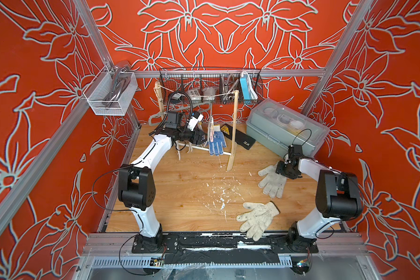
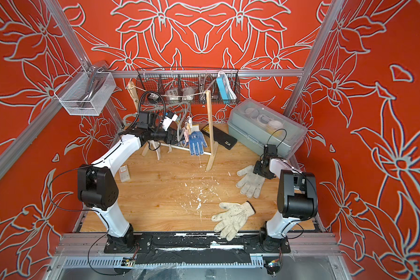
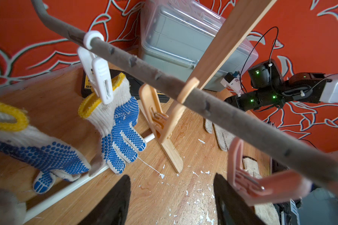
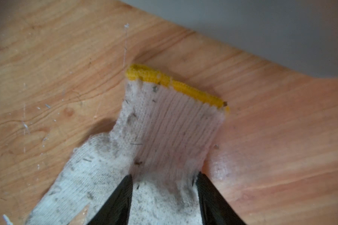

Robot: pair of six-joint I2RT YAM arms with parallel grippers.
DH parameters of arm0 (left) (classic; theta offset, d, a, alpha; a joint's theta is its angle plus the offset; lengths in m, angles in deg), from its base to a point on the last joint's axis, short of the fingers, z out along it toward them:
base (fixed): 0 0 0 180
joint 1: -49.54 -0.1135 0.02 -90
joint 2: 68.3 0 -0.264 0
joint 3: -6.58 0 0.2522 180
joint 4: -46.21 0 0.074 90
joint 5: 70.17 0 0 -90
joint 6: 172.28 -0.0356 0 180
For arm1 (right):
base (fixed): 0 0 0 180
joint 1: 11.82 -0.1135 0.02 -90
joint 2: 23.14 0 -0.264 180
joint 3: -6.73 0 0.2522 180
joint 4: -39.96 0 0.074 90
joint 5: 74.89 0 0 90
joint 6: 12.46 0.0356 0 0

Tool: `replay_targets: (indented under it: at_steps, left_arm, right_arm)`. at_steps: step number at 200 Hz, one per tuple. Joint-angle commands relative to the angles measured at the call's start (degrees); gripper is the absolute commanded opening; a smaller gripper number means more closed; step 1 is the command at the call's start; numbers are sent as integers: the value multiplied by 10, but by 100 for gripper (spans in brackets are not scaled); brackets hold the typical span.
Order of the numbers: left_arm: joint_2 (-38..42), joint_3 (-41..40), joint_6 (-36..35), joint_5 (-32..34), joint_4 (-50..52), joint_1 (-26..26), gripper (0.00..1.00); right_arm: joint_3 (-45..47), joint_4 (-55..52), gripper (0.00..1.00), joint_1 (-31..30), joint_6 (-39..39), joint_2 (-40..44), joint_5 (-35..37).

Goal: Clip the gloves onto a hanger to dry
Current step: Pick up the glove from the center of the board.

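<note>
A grey hanger bar (image 3: 164,78) hangs from the wooden rack at the back. A white clip (image 3: 101,78) on it holds a blue-dotted glove (image 1: 216,143) by its yellow cuff, and a second blue-dotted glove (image 3: 47,153) hangs beside it. An orange clip (image 3: 156,118) and a pink clip (image 3: 261,183) hang empty. My left gripper (image 3: 172,176) is open just under the bar, the pink clip beside one finger. A soiled glove (image 1: 272,181) lies at the table's right. My right gripper (image 4: 164,175) is down on it, jaws apart astride the wrist below the yellow-edged cuff (image 4: 176,87). Another soiled glove (image 1: 257,218) lies at the front edge.
A grey lidded plastic box (image 1: 286,126) stands at the back right, right behind the right arm, with a black case (image 1: 240,137) next to it. The rack's wooden post (image 1: 233,135) leans mid-table. A wire basket (image 1: 211,84) hangs on the back wall. A small box (image 2: 124,172) lies left. White flakes dot the middle.
</note>
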Motion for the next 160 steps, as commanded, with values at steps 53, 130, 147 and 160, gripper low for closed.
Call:
replay_targets:
  at_steps: [53, 130, 147, 160]
  left_arm:
    - [9, 5, -3, -13, 1, -3, 67]
    - [6, 31, 10, -20, 17, -8, 67]
    - [8, 34, 11, -24, 24, -9, 67]
    - [12, 32, 14, -31, 23, -10, 67]
  right_arm:
    - [23, -12, 18, 3, 17, 4, -47]
    - [71, 112, 0, -81, -88, 199, -19]
    - [87, 147, 0, -114, -128, 249, -14]
    - [97, 172, 0, -143, -153, 287, -10]
